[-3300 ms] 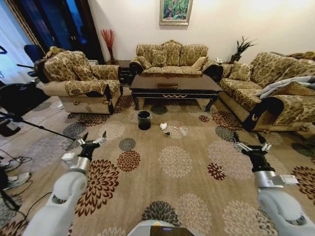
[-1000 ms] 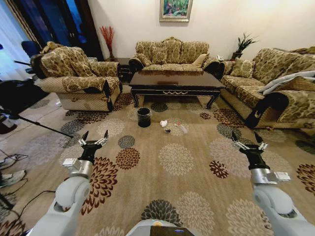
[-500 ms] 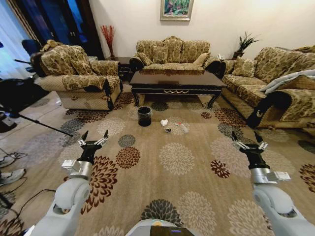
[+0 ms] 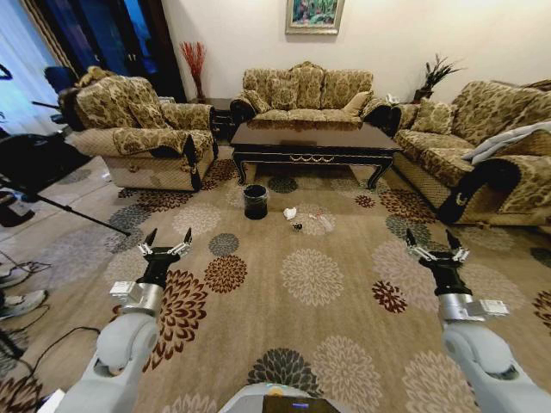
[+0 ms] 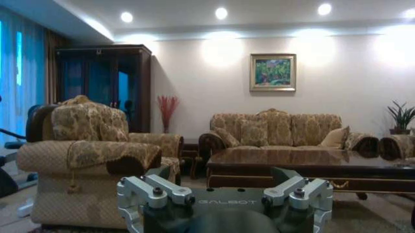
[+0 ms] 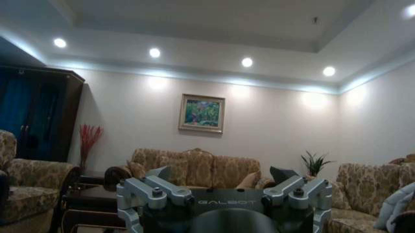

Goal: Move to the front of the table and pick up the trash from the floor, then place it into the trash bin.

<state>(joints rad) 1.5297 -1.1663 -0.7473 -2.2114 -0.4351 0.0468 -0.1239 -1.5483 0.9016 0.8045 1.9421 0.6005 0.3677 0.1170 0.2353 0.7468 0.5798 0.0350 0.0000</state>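
We are holding the left gripper (image 4: 166,245) raised over the near left of the flower-patterned carpet (image 4: 310,284), its two fingers spread apart and gripping nothing, and we are holding the right gripper (image 4: 437,247) the same way on the near right, fingers likewise apart and empty. Both are hanging well short of anything we need to touch, so by our judgement the step in hand is the drive toward the long low coffee table of glossy dark wood (image 4: 314,143), which is standing in the middle of the room before the patterned sofas. On the carpet in front of that table, the small round black bucket-like trash bin (image 4: 255,201) is sitting a little left of centre, and the trash is lying just to its right: a crumpled white paper wad (image 4: 290,212), a small dark shiny crushed piece (image 4: 297,227) nearer to us, and a clear plastic bottle (image 4: 318,223) farther right that is hard to make out against the pattern. To do this well, we are judging that the base should be closing in straight and slowly, stopping with the litter ahead of the wheels rather than under them, keeping the bin within easy reach of the left arm, and leaving both grippers high until the drive is finished.
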